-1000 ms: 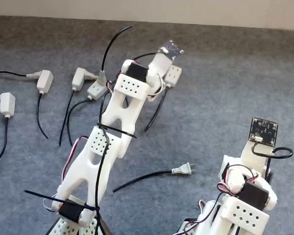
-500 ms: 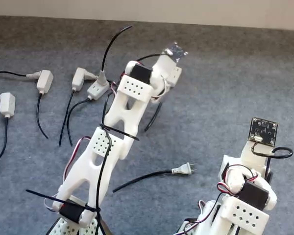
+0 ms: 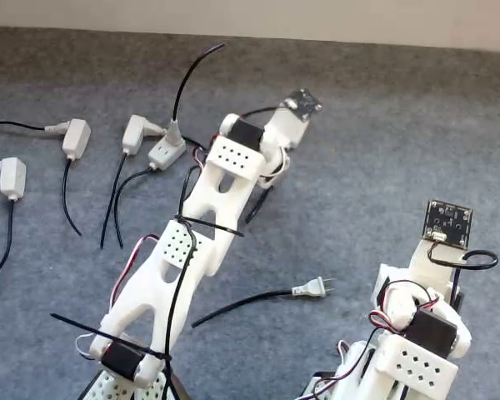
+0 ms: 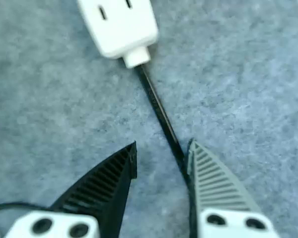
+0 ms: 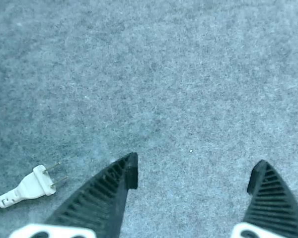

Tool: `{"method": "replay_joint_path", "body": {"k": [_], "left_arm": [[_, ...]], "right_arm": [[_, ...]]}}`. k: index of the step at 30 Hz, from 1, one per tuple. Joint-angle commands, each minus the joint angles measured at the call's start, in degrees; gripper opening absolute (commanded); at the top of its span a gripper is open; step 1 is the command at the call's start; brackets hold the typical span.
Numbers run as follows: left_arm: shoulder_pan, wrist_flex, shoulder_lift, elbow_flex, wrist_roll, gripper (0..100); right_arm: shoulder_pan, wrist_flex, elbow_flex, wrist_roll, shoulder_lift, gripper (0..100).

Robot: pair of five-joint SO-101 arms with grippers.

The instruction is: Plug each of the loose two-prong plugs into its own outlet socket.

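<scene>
Nearest us, our right gripper point(image 5: 196, 163) hangs fully open and empty over the grey carpet point(image 5: 188, 74). The loose two-prong plug point(image 5: 30, 187) lies flat on the carpet near one finger. Farther out, our left gripper point(image 4: 162, 146) is partly open and holds nothing. The black cord point(image 4: 156, 106) of a white outlet socket point(image 4: 120, 27) runs between its fingers, close against one. Closing here, we judge, would pinch that cord and drag the socket askew. Beyond and aside, more white sockets point(image 3: 77, 137) lie among trailing cords that could snag our arm.
</scene>
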Motion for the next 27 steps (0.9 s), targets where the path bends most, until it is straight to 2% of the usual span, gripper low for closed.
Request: {"method": "replay_joint_path", "body": {"k": [1, 7, 13, 23, 27], "left_arm": [[0.7, -0.4, 2.1, -1.2, 0.1, 18], [-0.4, 0.1, 3.1, -1.2, 0.1, 17], [-1.3, 1.1, 3.0, -1.2, 0.1, 1], [-2.1, 5.4, 2.5, -1.2, 0.1, 0], [-3.3, 8.3, -3.9, -1.2, 0.1, 0]], "right_arm": [[-0.6, -0.2, -0.3, -0.4, -0.4, 33.6], [-0.6, -0.2, -0.3, -0.4, -0.4, 33.6], [-0.6, -0.2, -0.3, -0.4, -0.4, 33.6], [-0.6, -0.2, -0.3, -0.4, -0.4, 33.6], [-0.6, -0.6, 0.6, -0.4, -0.4, 33.6]]}}
